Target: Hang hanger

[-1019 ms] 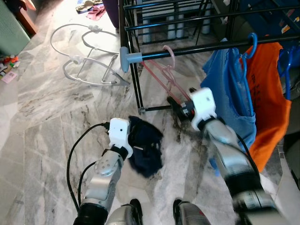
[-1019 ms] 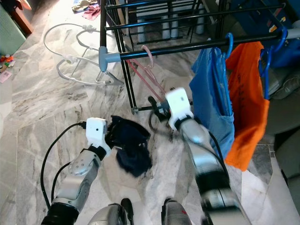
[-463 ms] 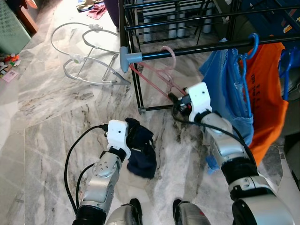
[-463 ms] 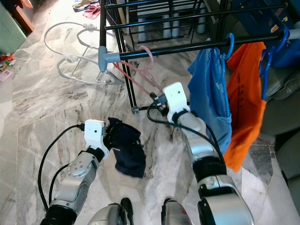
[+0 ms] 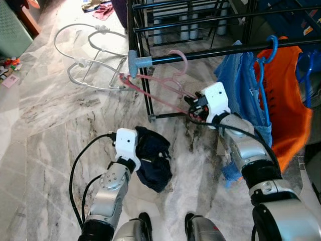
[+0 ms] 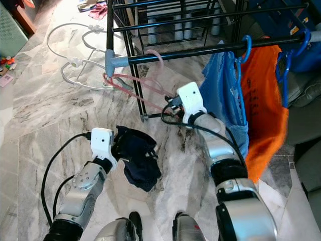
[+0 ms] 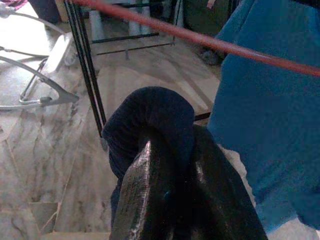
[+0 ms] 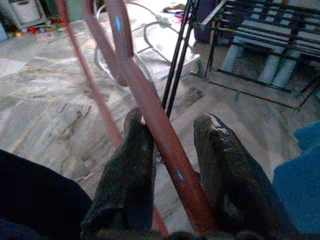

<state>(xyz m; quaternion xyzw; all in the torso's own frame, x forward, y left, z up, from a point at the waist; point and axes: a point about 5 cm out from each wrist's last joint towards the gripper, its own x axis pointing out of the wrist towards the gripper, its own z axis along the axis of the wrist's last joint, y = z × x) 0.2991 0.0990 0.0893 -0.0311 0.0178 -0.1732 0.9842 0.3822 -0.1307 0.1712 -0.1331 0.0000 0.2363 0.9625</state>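
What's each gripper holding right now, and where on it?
Left gripper: a bunched fold of the dark navy cloth. Right gripper: straddles the pink plastic hanger at its lower bar end, fingers not closed.

A pink hanger (image 6: 143, 83) hangs by its hook from the black rail (image 6: 200, 50) of a drying rack. The right gripper (image 6: 173, 104) reaches its right end. To the right on the rail hang a blue garment (image 6: 228, 95) and an orange garment (image 6: 266, 100). Nearer, on the left, the left gripper (image 6: 119, 148) holds a dark navy cloth (image 6: 138, 158) above the marble floor (image 6: 40, 115).
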